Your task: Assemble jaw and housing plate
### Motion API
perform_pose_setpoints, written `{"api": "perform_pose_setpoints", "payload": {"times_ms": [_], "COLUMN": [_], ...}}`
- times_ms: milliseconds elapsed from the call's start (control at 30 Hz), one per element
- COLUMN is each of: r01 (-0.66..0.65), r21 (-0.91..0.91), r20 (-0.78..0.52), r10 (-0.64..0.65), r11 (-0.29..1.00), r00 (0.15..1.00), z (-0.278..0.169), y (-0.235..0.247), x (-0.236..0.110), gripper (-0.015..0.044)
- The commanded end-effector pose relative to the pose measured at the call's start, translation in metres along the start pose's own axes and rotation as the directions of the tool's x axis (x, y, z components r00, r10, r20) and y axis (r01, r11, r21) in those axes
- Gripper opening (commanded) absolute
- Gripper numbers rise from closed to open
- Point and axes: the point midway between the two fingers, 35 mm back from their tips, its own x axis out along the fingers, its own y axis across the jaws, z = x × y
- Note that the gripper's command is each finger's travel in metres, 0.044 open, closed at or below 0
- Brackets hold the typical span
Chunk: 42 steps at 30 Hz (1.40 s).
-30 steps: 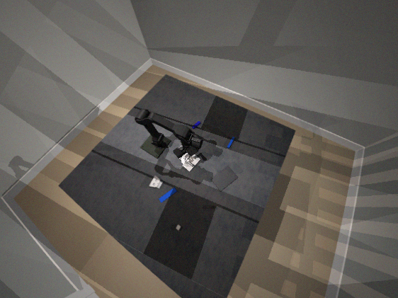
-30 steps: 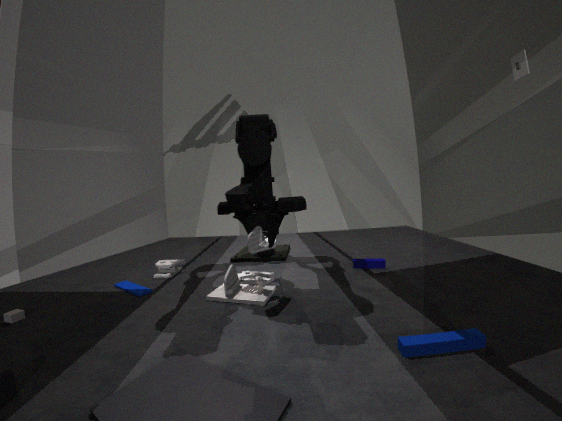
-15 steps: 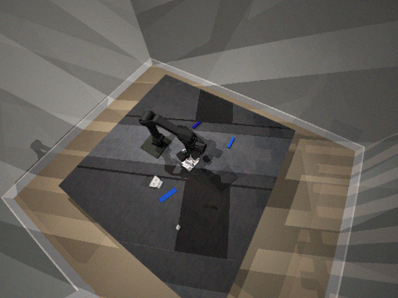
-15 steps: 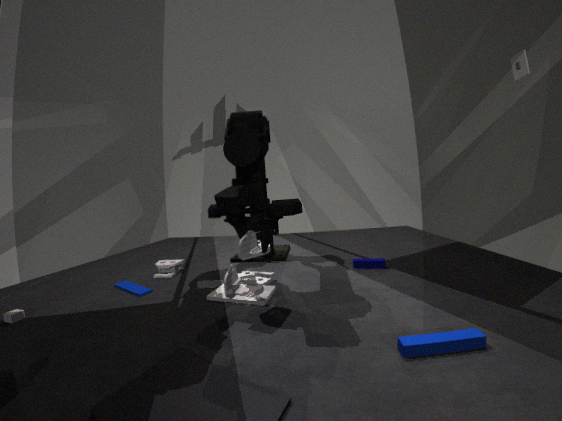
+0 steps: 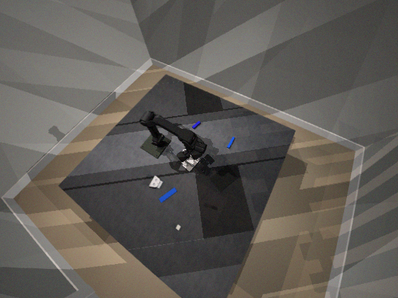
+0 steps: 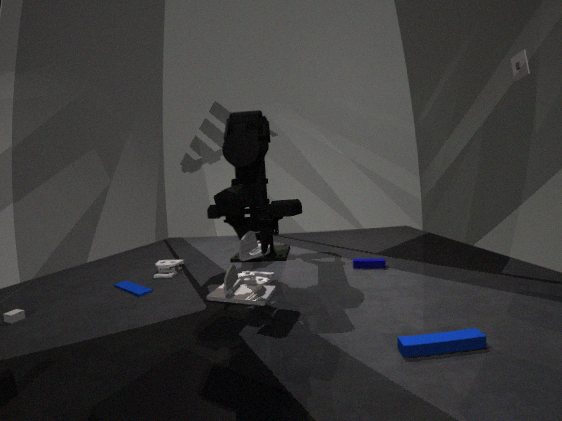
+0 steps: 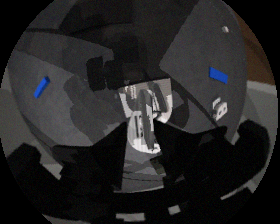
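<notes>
My gripper is shut on a grey-white jaw. It holds the jaw above the back part of the white base plate, with a gap below it in the exterior view. The other jaw stands on the base plate. The free pin and the gear teeth cannot be made out clearly; the held jaw and fingers cover part of the base in the wrist view. The white housing plate, with two holes, is off to the side, apart from the base.
A blue bar lies near the housing plate. A second blue bar and a darker blue bar lie on the other side. A small white block lies farther out.
</notes>
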Motion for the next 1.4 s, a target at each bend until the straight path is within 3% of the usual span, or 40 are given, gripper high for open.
{"api": "perform_pose_setpoints", "payload": {"times_ms": [0,700,1367], "r01": [0.002,0.002,0.002], "r21": [-0.009,-0.009,-0.008], "r20": [0.002,0.002,0.002], "r10": [-0.002,-0.002,-0.002], "r11": [1.0,1.0,1.0], "r00": [1.0,1.0,1.0], "z": [0.001,0.002,0.003], "y": [0.0,0.0,0.001], "x": [0.0,0.001,0.034], "gripper": [0.0134,0.0134,0.0134]}}
